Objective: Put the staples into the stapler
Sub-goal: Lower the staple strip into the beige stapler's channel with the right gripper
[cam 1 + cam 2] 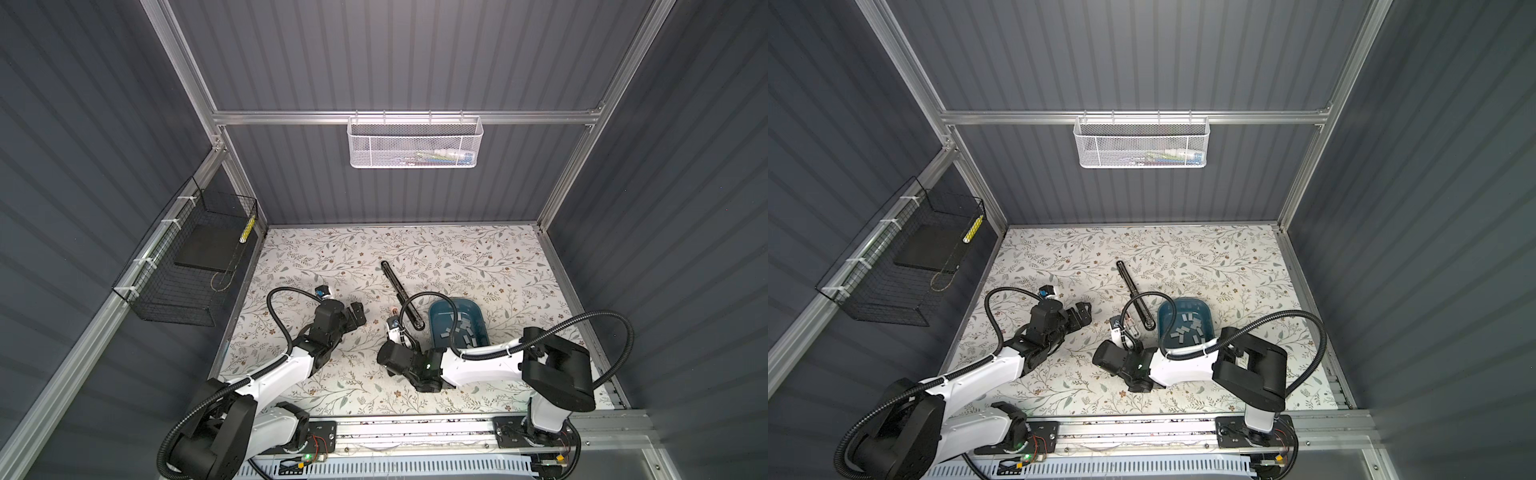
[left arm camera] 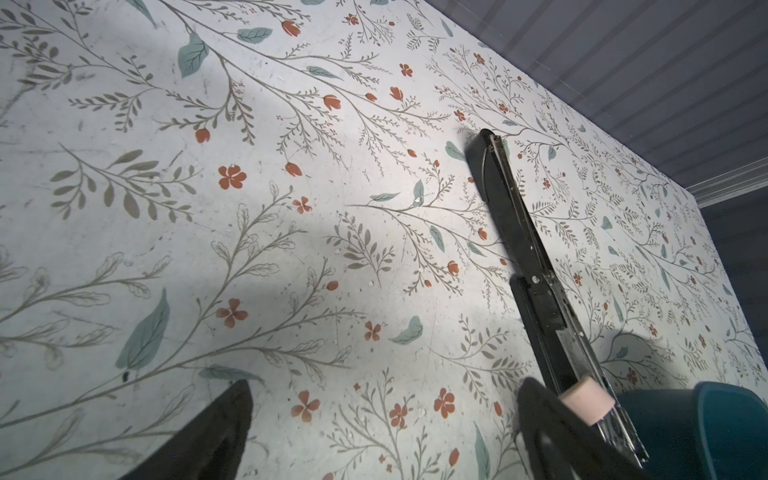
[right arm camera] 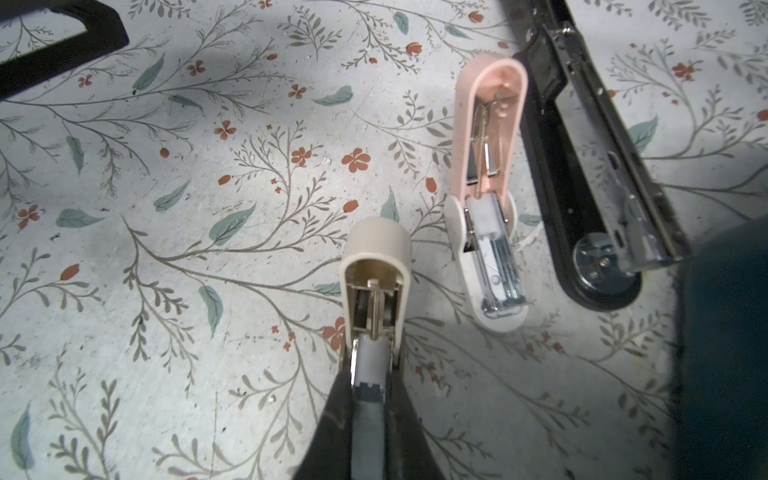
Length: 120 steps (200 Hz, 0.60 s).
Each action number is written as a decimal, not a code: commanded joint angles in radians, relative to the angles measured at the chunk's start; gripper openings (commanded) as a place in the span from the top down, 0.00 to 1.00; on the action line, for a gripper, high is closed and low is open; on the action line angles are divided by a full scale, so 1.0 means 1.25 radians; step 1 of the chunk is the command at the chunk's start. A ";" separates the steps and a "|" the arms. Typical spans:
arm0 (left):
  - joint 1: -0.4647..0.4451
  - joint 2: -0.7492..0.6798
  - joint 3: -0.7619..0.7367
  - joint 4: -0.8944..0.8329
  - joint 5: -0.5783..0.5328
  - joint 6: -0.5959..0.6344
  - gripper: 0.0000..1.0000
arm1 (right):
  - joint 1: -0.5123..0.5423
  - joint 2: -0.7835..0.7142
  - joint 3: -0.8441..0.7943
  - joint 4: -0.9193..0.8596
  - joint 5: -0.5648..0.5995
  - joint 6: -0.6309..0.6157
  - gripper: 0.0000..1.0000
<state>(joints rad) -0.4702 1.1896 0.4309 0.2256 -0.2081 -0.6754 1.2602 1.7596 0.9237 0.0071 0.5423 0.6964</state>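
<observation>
My right gripper (image 3: 371,382) is shut on a grey strip of staples at a beige stapler (image 3: 376,266), which is flipped open with its empty channel showing. Beside it lies an opened pink-and-white stapler (image 3: 486,187) with a strip in its channel. A long black stapler (image 1: 401,296) lies opened flat beyond them. The other staples (image 1: 457,330) are several grey strips loose in a teal tray (image 1: 473,307), to the right of the staplers. My left gripper (image 1: 360,316) is open and empty above the floral table, left of the black stapler (image 2: 523,249).
A white mesh basket (image 1: 415,143) hangs on the back wall. A black wire basket (image 1: 187,270) is fixed to the left wall. Aluminium frame posts edge the table. The right arm's cable loops over the black stapler and the tray.
</observation>
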 commanded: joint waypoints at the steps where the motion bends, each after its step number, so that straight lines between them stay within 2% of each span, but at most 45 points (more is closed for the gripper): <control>1: 0.001 0.004 0.014 0.005 0.007 -0.008 0.00 | 0.003 0.003 0.016 -0.013 0.006 0.011 0.99; 120: 0.001 0.006 0.014 0.006 0.010 -0.010 0.00 | 0.002 0.037 0.034 -0.014 0.002 0.015 0.98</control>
<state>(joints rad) -0.4702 1.1896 0.4309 0.2256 -0.2073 -0.6781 1.2602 1.7809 0.9466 0.0067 0.5377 0.7017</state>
